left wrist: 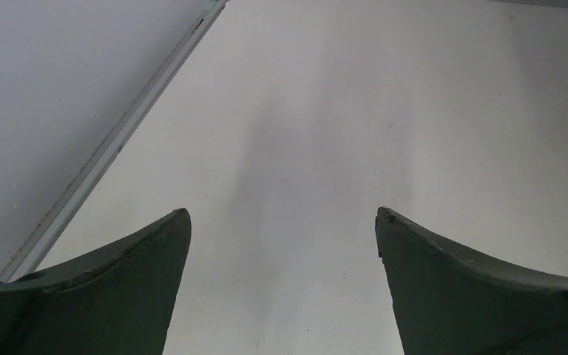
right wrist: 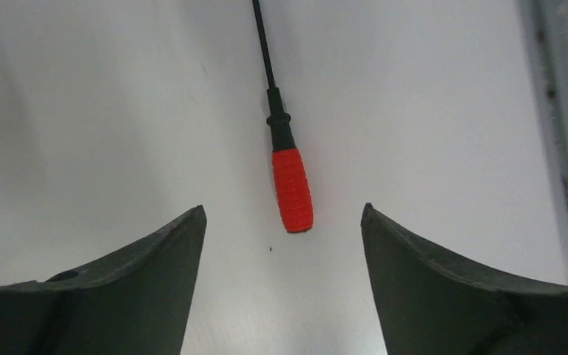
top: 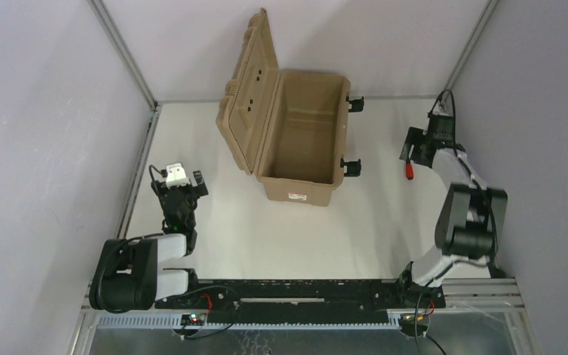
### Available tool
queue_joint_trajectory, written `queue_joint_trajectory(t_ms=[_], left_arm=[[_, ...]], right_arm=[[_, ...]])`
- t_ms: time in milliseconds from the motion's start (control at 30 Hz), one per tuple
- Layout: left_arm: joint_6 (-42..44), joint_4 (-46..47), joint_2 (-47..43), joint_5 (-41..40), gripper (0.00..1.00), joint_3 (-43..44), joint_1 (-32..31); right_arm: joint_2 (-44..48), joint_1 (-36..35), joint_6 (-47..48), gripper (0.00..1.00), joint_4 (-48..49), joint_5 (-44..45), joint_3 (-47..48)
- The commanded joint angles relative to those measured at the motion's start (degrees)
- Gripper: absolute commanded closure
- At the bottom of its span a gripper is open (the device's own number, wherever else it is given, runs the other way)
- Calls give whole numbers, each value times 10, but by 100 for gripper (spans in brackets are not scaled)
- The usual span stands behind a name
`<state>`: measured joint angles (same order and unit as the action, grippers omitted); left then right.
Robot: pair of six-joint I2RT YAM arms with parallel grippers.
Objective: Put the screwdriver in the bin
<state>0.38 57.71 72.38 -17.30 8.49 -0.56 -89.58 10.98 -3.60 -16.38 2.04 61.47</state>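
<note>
The screwdriver (right wrist: pixel 292 191), with a red handle and a thin dark shaft, lies flat on the white table right of the bin. Its red handle (top: pixel 410 171) also shows in the top view. My right gripper (right wrist: pixel 283 211) hangs over it, open, with the butt of the handle just between the fingertips and touching neither. The tan bin (top: pixel 299 191) stands open at the table's middle back, its ribbed lid (top: pixel 248 89) raised on the left side. My left gripper (top: pixel 181 183) is open over bare table (left wrist: pixel 296 133) at the left, holding nothing.
Black latches (top: pixel 352 167) stick out from the bin's right side, toward the screwdriver. A metal rail (left wrist: pixel 118 137) runs along the table's left edge, and another rail (right wrist: pixel 555 133) lies close to the right of the screwdriver. Grey walls enclose the table.
</note>
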Motion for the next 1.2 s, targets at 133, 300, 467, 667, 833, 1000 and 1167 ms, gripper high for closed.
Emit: queue_joint_trajectory(t_ms=[133, 300, 467, 667, 833, 1000, 1167], left_arm=[[0, 29, -1, 6, 0, 25, 4], [0, 29, -1, 6, 0, 25, 4], [0, 29, -2, 6, 0, 25, 4], [0, 29, -1, 6, 0, 26, 4], [0, 29, -2, 6, 0, 26, 4], [0, 29, -1, 6, 0, 25, 4], [-1, 29, -1, 6, 0, 25, 4]], right_arm=[[-178, 10, 32, 27, -122, -22, 126], [-218, 11, 35, 67, -128, -20, 140], [-209, 12, 42, 100, -148, -3, 157], [-112, 0, 54, 100, -201, 14, 169], [-44, -13, 21, 100, -273, 17, 206], [-21, -40, -85, 97, -377, -23, 293], [-17, -137, -148, 99, -363, -114, 345]])
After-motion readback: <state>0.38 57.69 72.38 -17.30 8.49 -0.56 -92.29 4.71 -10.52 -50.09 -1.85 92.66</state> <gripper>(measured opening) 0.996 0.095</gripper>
